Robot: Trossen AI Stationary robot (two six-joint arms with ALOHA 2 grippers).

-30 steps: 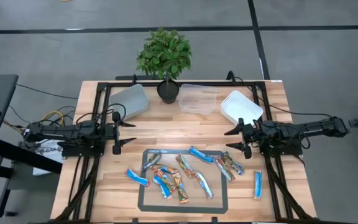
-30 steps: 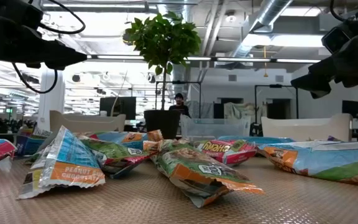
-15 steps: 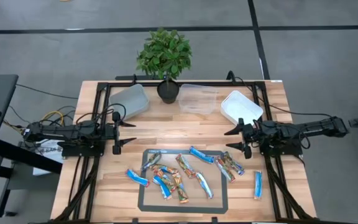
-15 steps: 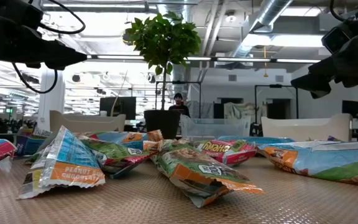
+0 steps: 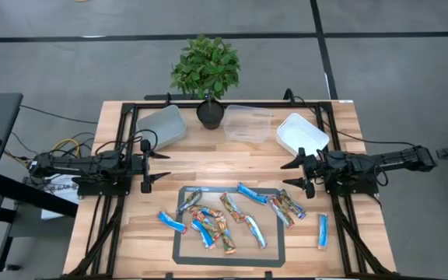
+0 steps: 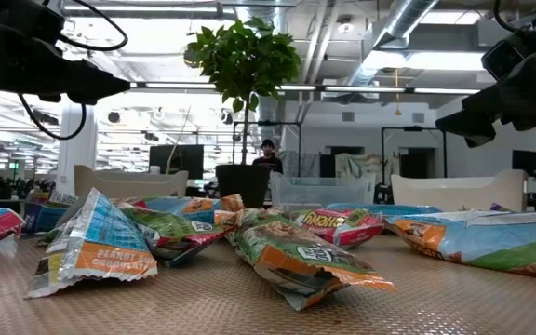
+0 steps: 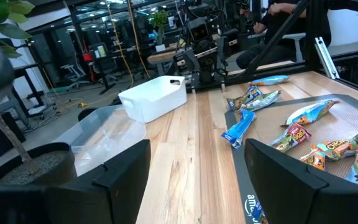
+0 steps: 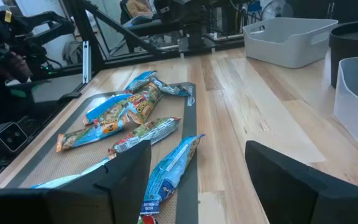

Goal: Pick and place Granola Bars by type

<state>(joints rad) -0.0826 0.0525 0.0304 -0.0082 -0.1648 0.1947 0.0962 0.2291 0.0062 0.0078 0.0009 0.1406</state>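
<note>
Several granola bars (image 5: 225, 218) lie flat, scattered on a dark mat (image 5: 183, 255) near the table's near edge, some blue-and-white, others red, orange and brown. One blue bar (image 5: 323, 231) lies on the wood right of the mat. My left gripper (image 5: 156, 166) hovers open above the wood left of the mat's far edge. My right gripper (image 5: 292, 173) hovers open right of the mat's far edge. Both point toward the table's middle and hold nothing. The wrist views show the bars (image 7: 303, 127) (image 8: 129, 121) ahead of each gripper's spread fingers.
Along the far edge stand a grey tub (image 5: 164, 124), a potted plant (image 5: 207, 75), a clear tub (image 5: 247, 123) and a white tub (image 5: 302, 134). A black frame (image 5: 123, 124) runs around the table. A person (image 6: 267, 156) sits far off in the room.
</note>
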